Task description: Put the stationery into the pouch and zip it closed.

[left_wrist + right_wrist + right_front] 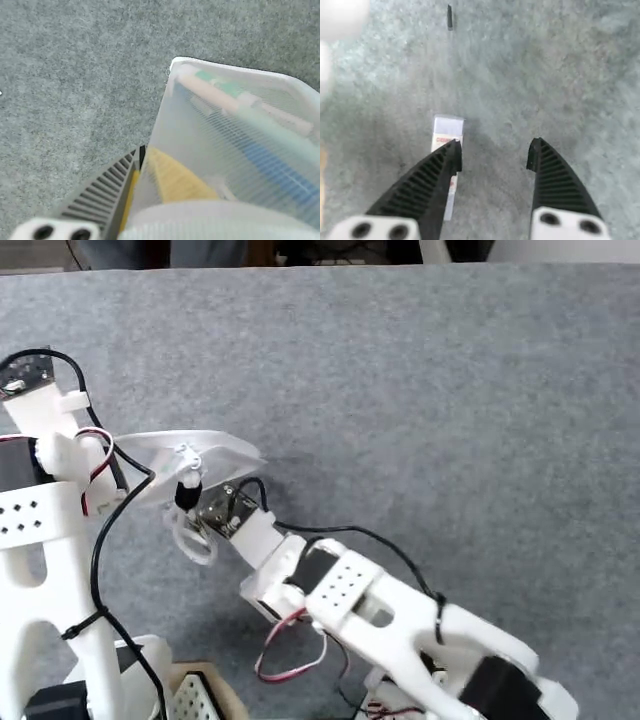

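Observation:
A translucent pouch (235,130) holds a green-and-white pen (220,92), a blue item (277,170) and a yellow item (172,180). My left gripper (142,162) is shut on the pouch's edge, one ribbed finger (112,187) pressed against its side. In the high view the pouch (215,452) hangs just beside the left arm. My right gripper (495,152) is open above the grey mat, and a small white eraser (447,135) with red print lies partly under one of its fingers (445,165). From above, the right gripper (192,530) sits just below the pouch.
Grey felt (450,390) covers the table, with wide free room to the right and back. A short dark stick (449,17) lies on the mat farther from the right gripper. A cardboard piece (215,690) lies at the front edge between the arm bases.

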Robot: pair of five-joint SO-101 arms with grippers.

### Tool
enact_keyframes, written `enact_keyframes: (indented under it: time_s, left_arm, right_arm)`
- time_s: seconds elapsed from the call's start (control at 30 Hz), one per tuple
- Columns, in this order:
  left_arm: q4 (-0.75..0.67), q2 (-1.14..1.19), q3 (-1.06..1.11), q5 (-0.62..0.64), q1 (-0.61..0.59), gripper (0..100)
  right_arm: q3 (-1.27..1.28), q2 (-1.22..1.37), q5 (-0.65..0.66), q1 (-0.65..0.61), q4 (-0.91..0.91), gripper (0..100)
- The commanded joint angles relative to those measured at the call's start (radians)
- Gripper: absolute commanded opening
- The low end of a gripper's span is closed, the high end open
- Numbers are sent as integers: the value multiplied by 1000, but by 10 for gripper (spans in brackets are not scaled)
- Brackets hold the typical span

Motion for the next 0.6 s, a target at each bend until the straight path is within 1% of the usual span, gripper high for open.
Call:
enact_keyframes:
  time_s: [0.0,0.07,0.13,0.23,0.37,0.57]
  left_arm:
    - [9,117,51,-2,-24,29]
    - [9,117,51,-2,-24,29]
    - [9,117,51,-2,-24,29]
    - [9,117,51,-2,-24,29]
    - [9,117,51,-2,-24,29]
    - [8,118,51,-2,-22,29]
  right_arm:
    - [-21,-148,6,-18,71,226]
    - [-21,-242,6,-49,118,226]
    - [-21,-329,6,-115,166,226]
    - [-1,-415,6,-195,178,226]
    - [54,-398,5,-203,121,226]
    - [77,-285,5,-204,38,226]
